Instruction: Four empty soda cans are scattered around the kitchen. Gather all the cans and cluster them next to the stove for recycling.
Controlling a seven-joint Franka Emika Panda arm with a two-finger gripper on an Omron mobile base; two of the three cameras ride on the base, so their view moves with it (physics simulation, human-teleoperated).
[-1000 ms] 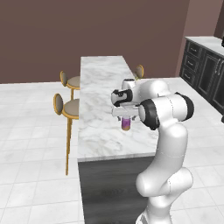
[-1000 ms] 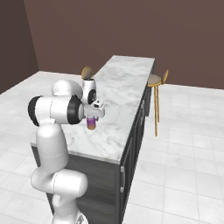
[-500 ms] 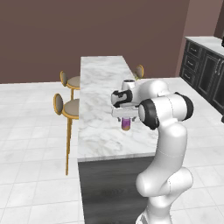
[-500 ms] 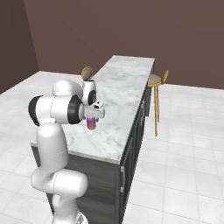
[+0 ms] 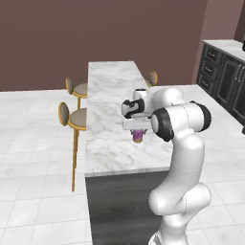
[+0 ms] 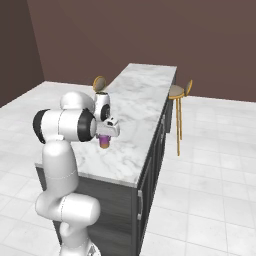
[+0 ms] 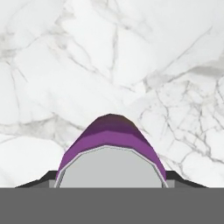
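One long kitchen island with a white marble top (image 5: pixel 107 119) and dark grey cabinet sides runs away from the robot across a pale tiled floor, in front of a plain brown wall. Two round-backed bar stools with thin gold legs (image 5: pixel 74 117) stand along the island's left side in the left base view; a third stool of the same kind (image 6: pixel 179 92) stands at the opposite long side near the far end. Dark cabinets with a pale counter (image 5: pixel 225 72) line the wall well off to the right in the left base view.

Over the near half of the marble top, the white robot arm bends forward and points its two-finger gripper (image 5: pixel 138 132) straight down. Directly beneath it stands one small purple soda can with a silver top (image 5: pixel 138 137), upright on the marble, its long axis vertical and its silver top facing up into the hand. In the hand view the can (image 7: pixel 111 135) sits at the bottom centre, with the dark finger tips at either side of its top. The can stands roughly midway across the island's width, well apart from the edges, with bare marble on every side and nothing blocking it but the hand itself. Whether the jaws are pinching the can or merely straddling it, I cannot tell.
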